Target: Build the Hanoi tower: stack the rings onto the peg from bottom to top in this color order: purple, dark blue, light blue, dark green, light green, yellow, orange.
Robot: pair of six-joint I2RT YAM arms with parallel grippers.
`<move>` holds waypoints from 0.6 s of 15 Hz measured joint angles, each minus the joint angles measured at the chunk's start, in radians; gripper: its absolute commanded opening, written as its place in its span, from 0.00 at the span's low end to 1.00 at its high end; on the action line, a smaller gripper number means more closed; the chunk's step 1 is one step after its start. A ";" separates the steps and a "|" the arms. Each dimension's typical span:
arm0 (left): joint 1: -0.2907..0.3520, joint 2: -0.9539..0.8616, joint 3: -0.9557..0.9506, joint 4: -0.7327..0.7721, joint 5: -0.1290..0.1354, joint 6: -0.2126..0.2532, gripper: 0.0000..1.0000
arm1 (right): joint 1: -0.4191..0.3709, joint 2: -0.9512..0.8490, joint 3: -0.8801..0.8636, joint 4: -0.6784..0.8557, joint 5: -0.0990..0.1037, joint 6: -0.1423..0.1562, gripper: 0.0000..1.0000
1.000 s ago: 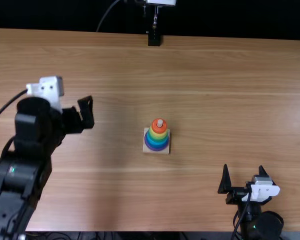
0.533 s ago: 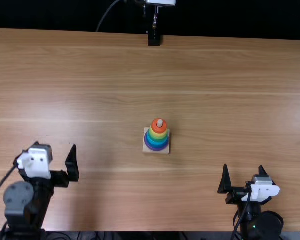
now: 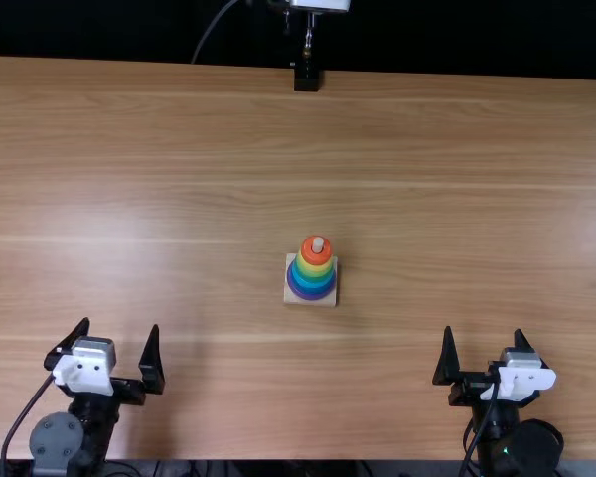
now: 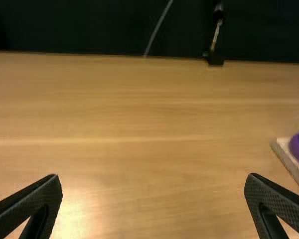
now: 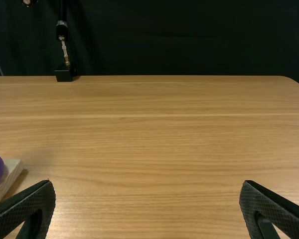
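the left gripper (image 3: 120, 326) is open, its two fingers spread wide with bare wood between them in its own wrist view, and it hangs over the near edge of the table (image 3: 228, 397), toward the left end of that edge. the right gripper (image 3: 484, 334) is open too, fingers well apart and nothing between them, by the same near edge but toward its right end. the stacked tower sits on its pale square base (image 3: 291, 296) between the table's near and far edges, roughly midway from side to side and well apart from both grippers. the peg (image 3: 318, 244) pokes up through the orange ring (image 3: 316, 258) on top; the yellow ring (image 3: 316, 270) is under that, then green and blue bands, and the purple ring (image 3: 309, 297) at the bottom, on the base. the exact count of the middle rings is too small to tell. a black block (image 3: 306, 79) stands at the table's far edge.
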 measured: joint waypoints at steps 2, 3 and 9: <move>0.000 -0.035 -0.001 0.000 0.000 0.000 1.00 | 0.000 0.000 0.000 0.000 0.000 0.000 1.00; 0.000 -0.052 -0.001 -0.015 -0.001 0.002 1.00 | 0.000 0.000 0.000 0.000 0.000 0.000 1.00; 0.000 -0.056 0.039 -0.167 -0.007 0.008 1.00 | 0.000 0.000 0.000 0.000 0.000 0.000 1.00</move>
